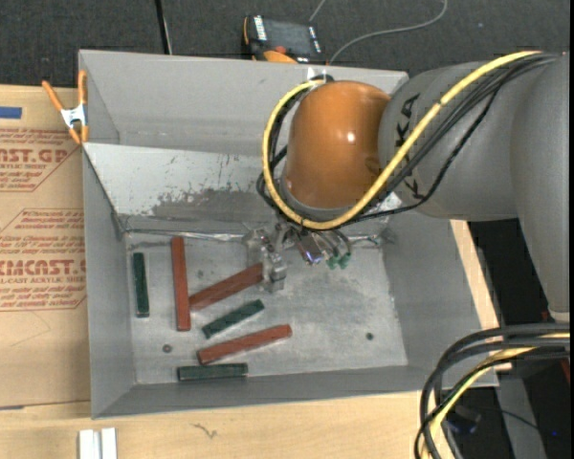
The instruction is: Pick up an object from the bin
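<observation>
Red-brown stick (225,290) is covered at its upper-right end by gripper (273,264); opening cannot be told, nothing seen held. End grip: stick likely tipped or dropped, green stick (232,318) just below knocked.

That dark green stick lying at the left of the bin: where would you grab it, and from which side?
Probably at the middle of the dark green stick, coming straight down and closing across its narrow width. It lies flat, long and thin, so the middle should balance it, and both long sides look free: the red-brown stick beside it lies apart.
</observation>
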